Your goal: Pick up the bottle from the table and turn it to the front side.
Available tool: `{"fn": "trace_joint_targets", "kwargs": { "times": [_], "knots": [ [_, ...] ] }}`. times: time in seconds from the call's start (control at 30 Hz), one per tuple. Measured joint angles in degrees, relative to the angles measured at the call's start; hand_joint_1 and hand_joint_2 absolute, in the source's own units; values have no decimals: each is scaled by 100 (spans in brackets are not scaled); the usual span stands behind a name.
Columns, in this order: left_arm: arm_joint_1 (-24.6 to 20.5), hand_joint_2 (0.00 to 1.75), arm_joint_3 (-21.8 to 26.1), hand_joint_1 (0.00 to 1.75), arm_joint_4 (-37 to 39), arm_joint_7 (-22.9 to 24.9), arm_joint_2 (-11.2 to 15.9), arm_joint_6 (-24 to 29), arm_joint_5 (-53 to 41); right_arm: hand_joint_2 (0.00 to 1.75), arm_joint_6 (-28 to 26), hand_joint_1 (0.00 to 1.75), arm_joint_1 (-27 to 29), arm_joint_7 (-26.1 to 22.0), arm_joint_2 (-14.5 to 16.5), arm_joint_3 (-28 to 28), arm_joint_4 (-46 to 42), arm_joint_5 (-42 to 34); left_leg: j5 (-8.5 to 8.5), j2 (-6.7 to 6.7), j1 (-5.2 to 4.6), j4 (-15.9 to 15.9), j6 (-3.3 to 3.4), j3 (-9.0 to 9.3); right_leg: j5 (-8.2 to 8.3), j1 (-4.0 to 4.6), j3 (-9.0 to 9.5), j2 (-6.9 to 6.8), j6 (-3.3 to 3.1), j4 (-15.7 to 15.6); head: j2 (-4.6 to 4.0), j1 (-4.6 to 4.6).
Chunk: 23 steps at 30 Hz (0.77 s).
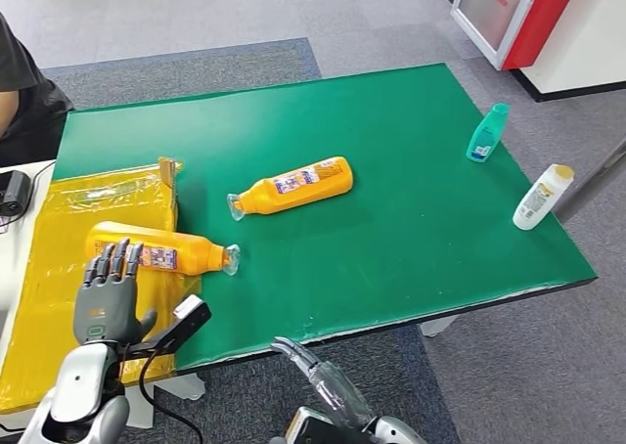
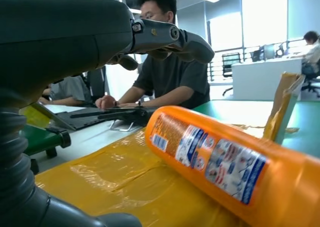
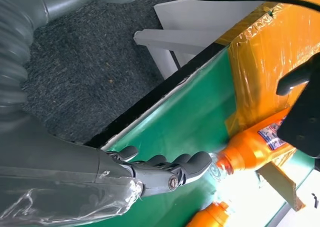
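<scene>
Left hand fingers spread, empty, just beside, perhaps touching, orange bottle on yellow sheet

An open-plan office is serving as a robot test space. In the left wrist view a person is sitting at a white desk with a keyboard, office chairs and another desk are standing before tall bright windows, and in the head view grey carpet tiles are covering the floor around the green surface.
</scene>
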Motion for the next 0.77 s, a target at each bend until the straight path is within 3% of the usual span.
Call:
{"fn": "trace_joint_targets", "kwargs": {
  "times": [0.13,0.27,0.4,0.47,0.77],
  "knots": [
    [237,175,406,0,-316,-981,-443,335,254,175,-62,0,60,48,-1,-28,-20,10,-3,0,-2,0,3,0,0,-2,1,0,1,0,0,1],
    [680,175,871,0,-930,-2291,-1015,276,1670,175,-213,0,242,101,-12,-121,-139,40,-10,0,-6,0,7,-1,-5,-5,2,0,7,-1,0,2],
    [1377,175,1241,0,-1449,-3790,-1469,-884,5064,175,-467,0,492,-143,-18,-257,-323,55,-20,1,-8,0,7,0,-15,-7,1,1,7,-1,0,0],
    [1699,175,1446,0,-1558,-4277,-1650,-1410,6207,175,-537,0,589,-283,-19,-314,-401,43,-23,1,-8,0,7,1,-20,-7,1,0,6,-1,0,0],
    [2481,175,2229,0,-1615,-5026,-2230,-3220,7619,175,-795,0,979,-725,-8,-532,-829,2,-28,0,-8,0,10,2,-25,-7,6,-1,8,-1,0,1]
  ]
}}
